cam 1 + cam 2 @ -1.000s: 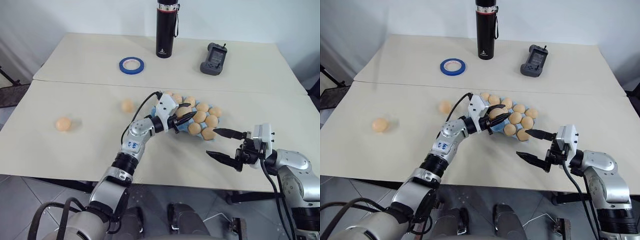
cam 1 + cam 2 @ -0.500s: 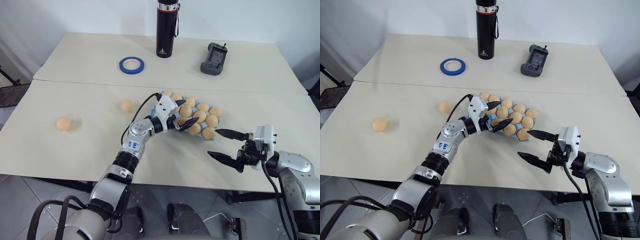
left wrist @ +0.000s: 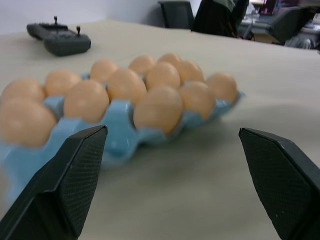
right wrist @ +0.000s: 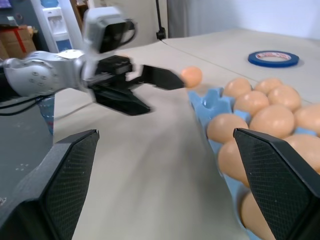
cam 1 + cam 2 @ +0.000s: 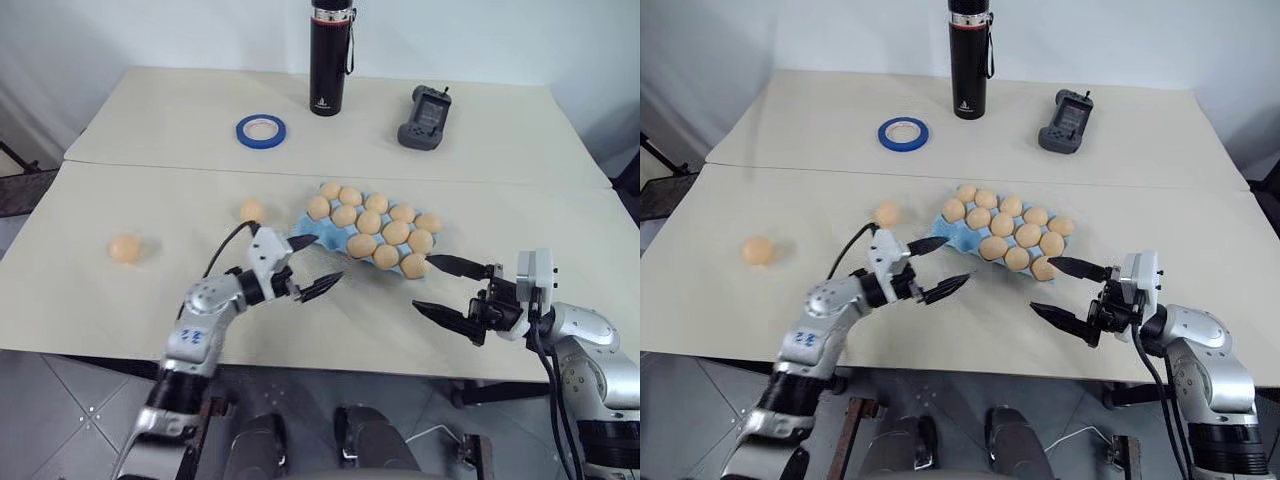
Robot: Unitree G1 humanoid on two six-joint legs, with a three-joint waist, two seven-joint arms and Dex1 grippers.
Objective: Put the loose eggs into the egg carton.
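Note:
The light blue egg carton (image 5: 305,225) lies at mid-table with several tan eggs in its wells. Two loose eggs rest to its left, one (image 5: 252,210) close by and one (image 5: 125,248) far left. My left gripper (image 5: 325,260) hovers open and empty just off the carton's near-left corner, pointing at it. The left wrist view looks between those fingers (image 3: 75,170) at the carton wall (image 3: 120,130). My right gripper (image 5: 428,283) stands open and empty at the carton's near-right corner. Its wrist view shows the carton (image 4: 210,102) and the nearer loose egg (image 4: 191,76).
At the back stand a black bottle (image 5: 331,55), a blue tape ring (image 5: 261,128) and a grey handheld controller (image 5: 421,117). A seam between two tabletops runs behind the carton. The table's front edge lies just below both grippers.
My left gripper was shut over the carton's near-left wells, then opened and drew back to the left and toward the front edge, empty. The right gripper kept still.

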